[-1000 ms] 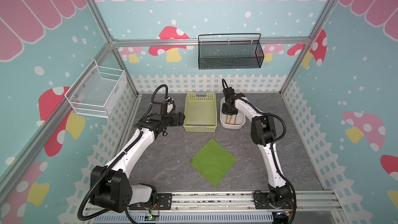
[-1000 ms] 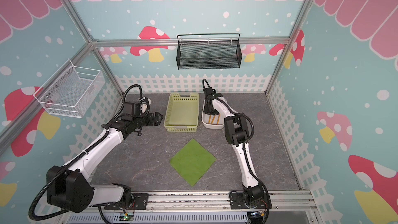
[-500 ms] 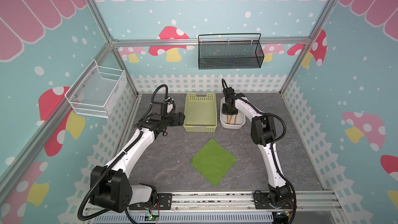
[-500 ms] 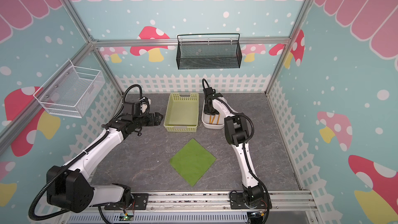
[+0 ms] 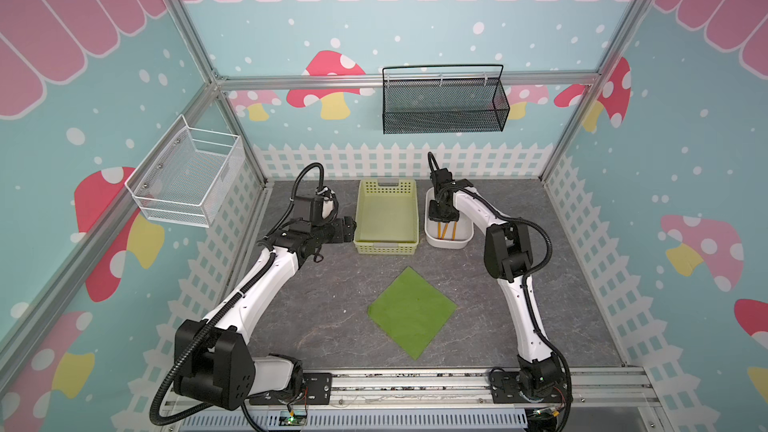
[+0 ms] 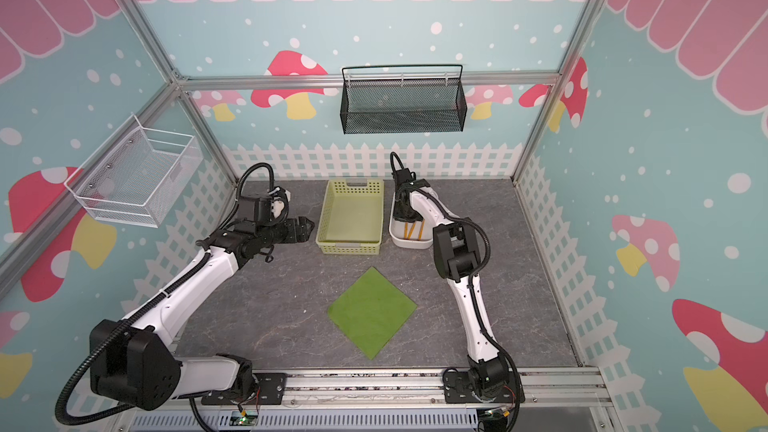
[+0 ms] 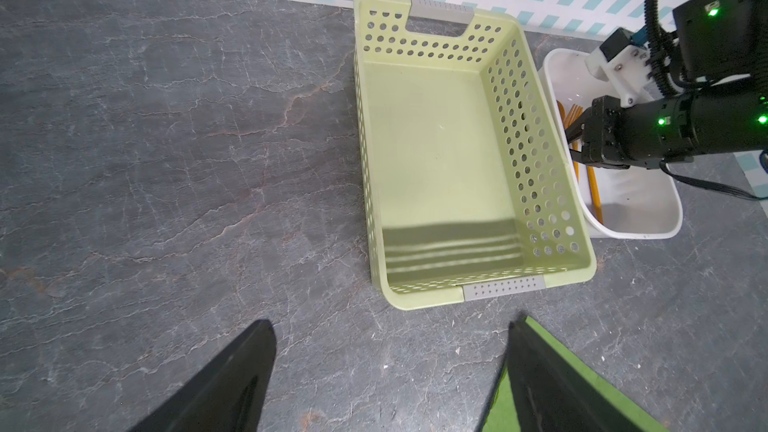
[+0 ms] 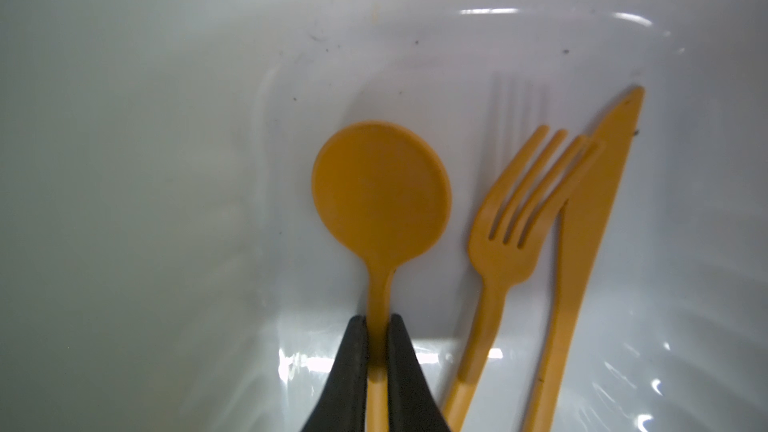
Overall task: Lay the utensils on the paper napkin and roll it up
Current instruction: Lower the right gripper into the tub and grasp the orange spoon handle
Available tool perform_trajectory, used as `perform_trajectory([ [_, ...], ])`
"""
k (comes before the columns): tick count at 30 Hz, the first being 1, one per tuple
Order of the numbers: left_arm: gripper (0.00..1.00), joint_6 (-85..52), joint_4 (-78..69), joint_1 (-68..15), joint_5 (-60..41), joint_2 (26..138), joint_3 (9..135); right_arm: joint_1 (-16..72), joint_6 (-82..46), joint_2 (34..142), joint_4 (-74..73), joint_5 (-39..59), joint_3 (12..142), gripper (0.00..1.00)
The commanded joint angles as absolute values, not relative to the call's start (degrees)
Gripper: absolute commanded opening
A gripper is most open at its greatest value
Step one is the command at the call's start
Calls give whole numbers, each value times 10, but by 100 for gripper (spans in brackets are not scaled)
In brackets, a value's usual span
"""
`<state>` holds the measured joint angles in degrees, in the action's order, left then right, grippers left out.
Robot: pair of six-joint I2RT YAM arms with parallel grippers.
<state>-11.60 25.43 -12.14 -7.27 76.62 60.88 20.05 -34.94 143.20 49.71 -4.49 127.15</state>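
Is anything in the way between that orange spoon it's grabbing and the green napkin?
Only the white dish's own near wall: the right gripper is shut on the spoon inside it, so lifting should clear that. The tabletop from dish to paper napkin looks bare.

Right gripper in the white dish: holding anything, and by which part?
The right gripper is shut on the round-bowled orange plastic spoon, pinching its slim handle just below the bowl.
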Motion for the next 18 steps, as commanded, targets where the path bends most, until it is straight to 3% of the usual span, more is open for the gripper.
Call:
perform_trajectory([
  [1, 89, -115, 259, -123, -65, 759, 610, 208, -350, 1429, 524, -47, 1280, 10],
  [18, 90, -113, 265, -99, -72, 754, 613, 208, -336, 1358, 558, -59, 1281, 10],
])
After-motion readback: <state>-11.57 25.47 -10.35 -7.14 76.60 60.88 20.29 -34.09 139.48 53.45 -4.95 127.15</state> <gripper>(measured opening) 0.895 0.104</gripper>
